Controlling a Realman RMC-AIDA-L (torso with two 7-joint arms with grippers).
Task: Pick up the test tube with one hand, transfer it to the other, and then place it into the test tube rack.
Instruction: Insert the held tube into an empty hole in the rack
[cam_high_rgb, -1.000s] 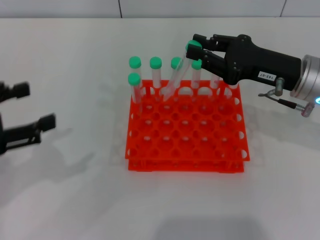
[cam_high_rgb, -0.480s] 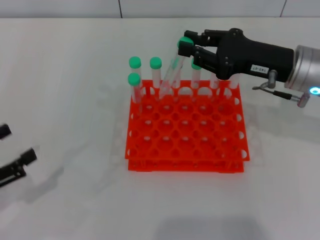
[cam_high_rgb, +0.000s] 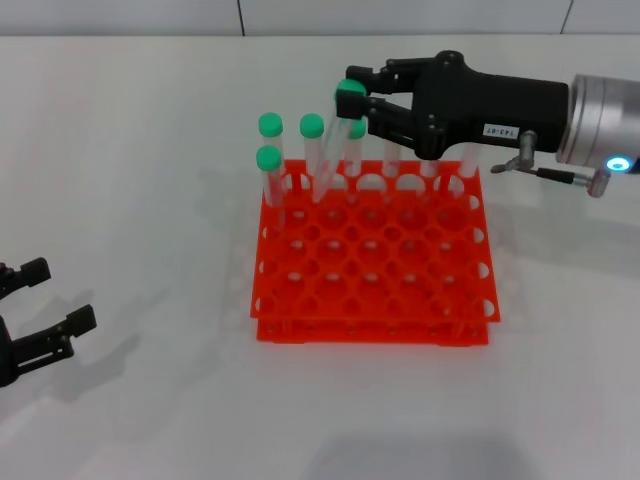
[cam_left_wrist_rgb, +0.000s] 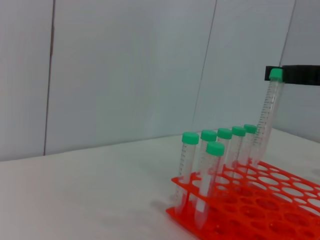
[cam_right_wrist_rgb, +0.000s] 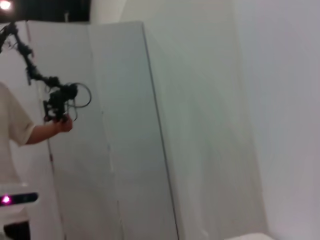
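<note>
Rack (cam_high_rgb: 372, 265) sits mid-bench (cam_high_rgb: 150, 150), orange-red, two tiers, grid of round holes. Most holes hold nothing; the tubes in it stand along the far row, plus one a row nearer at the left corner.

Left wrist view: six green-capped tubes seated in the rack (cam_left_wrist_rgb: 250, 205), upright. A seventh, the tube (cam_left_wrist_rgb: 264, 117), stands taller than these, its cap pinched in a black gripper at the picture's edge, its lower end down among the far-row holes.

Head view: right gripper (cam_high_rgb: 362, 98) reaches in over the rack's far edge, clamped on the green cap of the tube (cam_high_rgb: 338, 140). Tube leans, cap toward the robot's right, lower end at the rack's top tier by the far row. Whether it is inside a hole, cannot tell.

Left gripper (cam_high_rgb: 35, 310) low at the bench's left edge, fingers apart, holding nothing, well away from the rack.
</note>
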